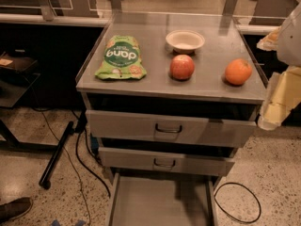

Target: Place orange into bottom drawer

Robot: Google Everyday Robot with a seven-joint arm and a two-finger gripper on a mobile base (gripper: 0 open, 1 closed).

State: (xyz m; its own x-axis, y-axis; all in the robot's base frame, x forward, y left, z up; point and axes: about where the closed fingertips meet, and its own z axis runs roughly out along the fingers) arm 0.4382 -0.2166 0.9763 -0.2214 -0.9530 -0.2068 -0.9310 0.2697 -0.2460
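Observation:
The orange [238, 71] sits on the right side of the grey cabinet top [155, 86], near the front edge. The bottom drawer [160, 204] is pulled out at the foot of the cabinet, and its flat grey floor is bare. My gripper [276, 100] hangs at the right edge of the view, just off the cabinet's right front corner. It is higher than the orange, to its right, and apart from it. It holds nothing that I can see.
A red-yellow apple [182, 67] sits mid-top, with a white bowl [185, 40] behind it and a green snack bag [120, 58] at the left. The two upper drawers [169, 128] stand slightly ajar. Black cables [237, 202] lie on the floor, and a shoe [14, 208] is at bottom left.

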